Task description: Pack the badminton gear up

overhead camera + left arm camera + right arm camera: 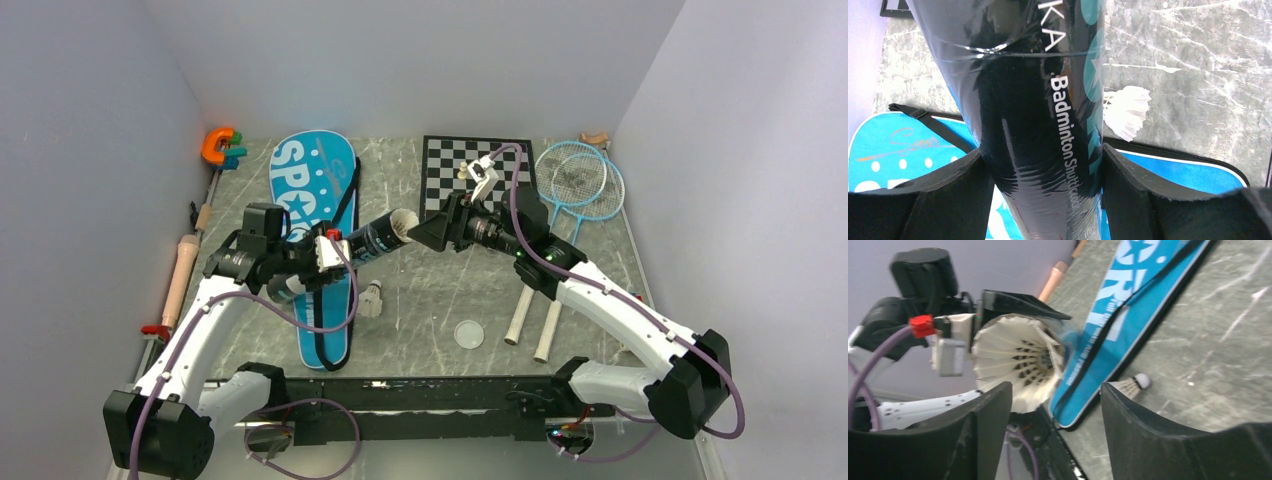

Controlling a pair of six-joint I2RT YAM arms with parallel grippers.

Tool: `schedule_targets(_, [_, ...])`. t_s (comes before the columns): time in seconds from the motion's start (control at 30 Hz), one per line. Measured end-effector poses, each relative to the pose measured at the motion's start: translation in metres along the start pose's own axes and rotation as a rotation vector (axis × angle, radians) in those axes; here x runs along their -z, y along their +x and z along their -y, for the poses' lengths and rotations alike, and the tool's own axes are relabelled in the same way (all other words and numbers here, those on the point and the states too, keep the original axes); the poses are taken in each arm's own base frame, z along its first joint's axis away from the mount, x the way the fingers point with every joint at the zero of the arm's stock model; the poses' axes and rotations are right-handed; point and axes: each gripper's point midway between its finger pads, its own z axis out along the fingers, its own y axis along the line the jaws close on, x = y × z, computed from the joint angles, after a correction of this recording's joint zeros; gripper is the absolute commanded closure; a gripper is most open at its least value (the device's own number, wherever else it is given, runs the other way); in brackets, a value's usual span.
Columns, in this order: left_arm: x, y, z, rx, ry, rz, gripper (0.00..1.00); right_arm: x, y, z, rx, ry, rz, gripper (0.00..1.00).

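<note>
The black tube [375, 238] is clamped in my left gripper [1042, 157]; my right gripper [1055, 387] stands with fingers apart before the shuttlecock [1018, 357] inside.

This is a robotics lab test cell. Plain white walls [400, 60] box in a grey marble-patterned table [430, 300] on three sides. The left arm [190, 340] and right arm [620, 310] are bolted to a black rail [420, 385] along the bottom edge. Mismatched props lie about: a chessboard [445, 165] top centre, an orange clamp [215, 145] upper left, a blue racket bag [300, 170] between them.
</note>
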Motion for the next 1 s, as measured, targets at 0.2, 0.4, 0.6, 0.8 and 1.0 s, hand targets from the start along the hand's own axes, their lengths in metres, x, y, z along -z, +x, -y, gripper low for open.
schedule_targets(0.2, [0.001, -0.003, -0.001, -0.005, -0.002, 0.007, 1.0, 0.011, 0.002, 0.017, 0.053, 0.114, -0.012, 0.2])
schedule_targets(0.4, [0.001, -0.004, -0.002, -0.006, -0.001, 0.009, 1.0, 0.02, -0.007, 0.014, 0.096, 0.133, 0.008, 0.21])
schedule_targets(0.6, [0.002, -0.006, 0.001, -0.011, 0.01, 0.013, 1.0, 0.012, -0.001, 0.023, 0.085, 0.151, -0.022, 0.24])
schedule_targets(0.8, [0.002, -0.007, 0.008, -0.02, 0.041, 0.013, 1.0, -0.003, 0.002, 0.028, 0.081, 0.161, -0.052, 0.27])
schedule_targets(1.0, [0.001, -0.008, 0.01, -0.035, 0.049, 0.014, 1.0, -0.014, 0.008, 0.019, 0.088, 0.137, -0.079, 0.24])
